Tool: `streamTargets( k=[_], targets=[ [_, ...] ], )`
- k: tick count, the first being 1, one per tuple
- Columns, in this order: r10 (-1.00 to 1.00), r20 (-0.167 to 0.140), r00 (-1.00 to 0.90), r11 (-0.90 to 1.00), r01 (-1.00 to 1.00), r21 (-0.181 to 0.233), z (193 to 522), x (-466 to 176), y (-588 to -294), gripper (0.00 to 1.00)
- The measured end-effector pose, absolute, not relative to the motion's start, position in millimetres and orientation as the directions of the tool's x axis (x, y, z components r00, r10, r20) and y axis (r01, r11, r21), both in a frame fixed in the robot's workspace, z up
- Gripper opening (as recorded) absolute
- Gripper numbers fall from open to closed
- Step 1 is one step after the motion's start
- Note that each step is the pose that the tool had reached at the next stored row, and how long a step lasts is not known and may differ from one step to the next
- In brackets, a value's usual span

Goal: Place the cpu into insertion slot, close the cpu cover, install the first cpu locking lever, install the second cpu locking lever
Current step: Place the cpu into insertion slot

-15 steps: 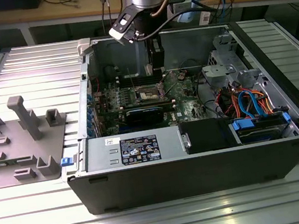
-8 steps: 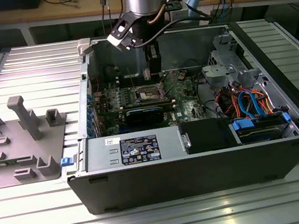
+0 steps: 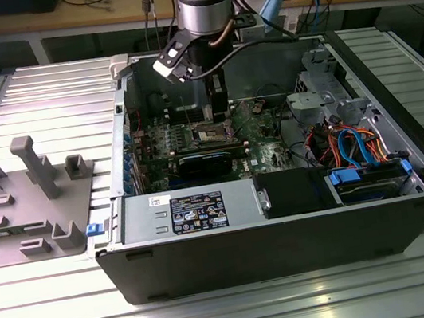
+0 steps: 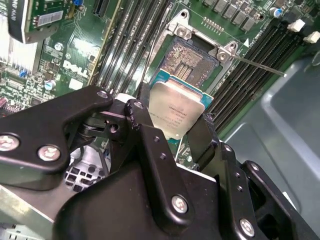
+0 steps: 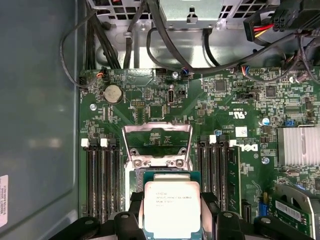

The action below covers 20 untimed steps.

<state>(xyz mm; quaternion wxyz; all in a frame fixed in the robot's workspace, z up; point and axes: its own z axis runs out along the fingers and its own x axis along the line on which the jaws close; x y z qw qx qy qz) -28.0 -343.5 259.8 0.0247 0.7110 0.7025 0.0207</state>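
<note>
Gripper [image 3: 220, 108] hangs inside the computer case [image 3: 290, 243], right above the insertion slot [image 4: 189, 62]; black fingers [image 4: 136, 111] clamp the cpu [image 5: 171, 210] by its edges, close over the slot; cpu cover [image 5: 157, 128] stands swung open just beyond the slot.

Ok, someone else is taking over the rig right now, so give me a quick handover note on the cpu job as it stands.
Gripper: shut on the cpu, gripping two opposite edges, down inside the open computer case.
Position: the cpu hangs partly over the insertion slot and looks unseated; the slot's contacts are bare.
The cpu cover stands open.
Done: cpu is in the grip and at the slot.
Left: seating the cpu, closing the cover, and both locking levers. One lever rod sticks out free beside the slot.
</note>
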Motion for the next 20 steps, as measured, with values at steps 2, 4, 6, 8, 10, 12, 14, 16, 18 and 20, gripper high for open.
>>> streamTargets(
  k=[2,4,6,8,10,12,14,16,18,20],
  targets=[
    [1.000,-0.005,0.012,-0.012,0.998,0.064,259.5,-28.0,-343.5,0.54],
    [1.000,-0.005,0.012,-0.012,0.998,0.064,259.3,-27.9,-343.5,0.54],
    [1.000,-0.005,0.012,-0.012,0.998,0.064,259.3,-27.9,-343.5,0.54],
    [1.000,-0.005,0.012,-0.012,0.998,0.064,259.3,-27.9,-343.5,0.54],
    [1.000,-0.005,0.012,-0.012,0.998,0.064,259.2,-27.9,-343.5,0.54],
    [1.000,-0.005,0.012,-0.012,0.998,0.064,259.2,-27.9,-343.5,0.54],
    [1.000,-0.005,0.012,-0.012,0.998,0.064,258.9,-27.9,-343.5,0.54],
    [1.000,-0.005,0.011,-0.011,0.998,0.064,258.6,-27.9,-343.5,0.54],
    [1.000,-0.005,0.009,-0.009,0.998,0.064,256.8,-27.9,-343.5,0.54],
    [1.000,-0.005,0.007,-0.006,0.998,0.064,253.3,-27.9,-343.5,0.54]
  ],
)
